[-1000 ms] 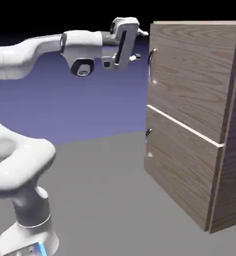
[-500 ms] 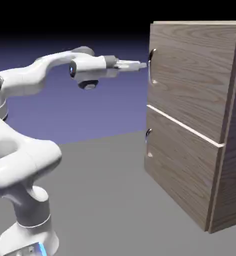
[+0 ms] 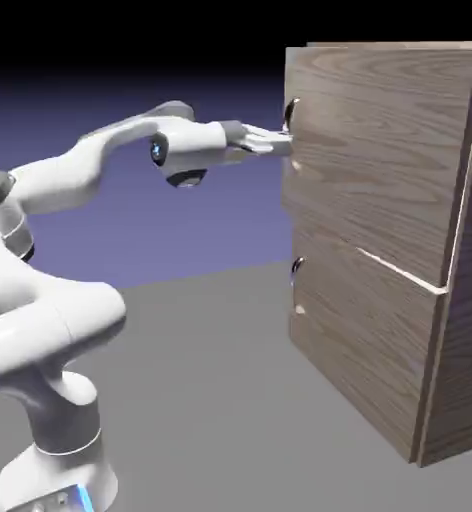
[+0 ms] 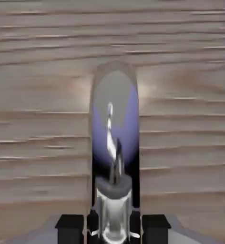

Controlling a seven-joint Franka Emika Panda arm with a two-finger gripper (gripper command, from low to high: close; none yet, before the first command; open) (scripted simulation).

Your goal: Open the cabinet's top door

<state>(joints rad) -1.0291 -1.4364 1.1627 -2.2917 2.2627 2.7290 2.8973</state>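
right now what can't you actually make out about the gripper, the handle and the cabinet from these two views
- Exterior view: the gripper tips are too small against the top door to tell the grip on the handle.
- Hand view: the shiny handle fills the middle, hiding the gap between the fingertips.
- Exterior view: the cabinet is cut off by the right edge.
- Neither view shows the cabinet's inside.

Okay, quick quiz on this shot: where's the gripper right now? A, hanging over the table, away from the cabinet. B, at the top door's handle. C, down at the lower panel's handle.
B: the gripper is at the top door's handle, which fills the hand view between the fingertips.
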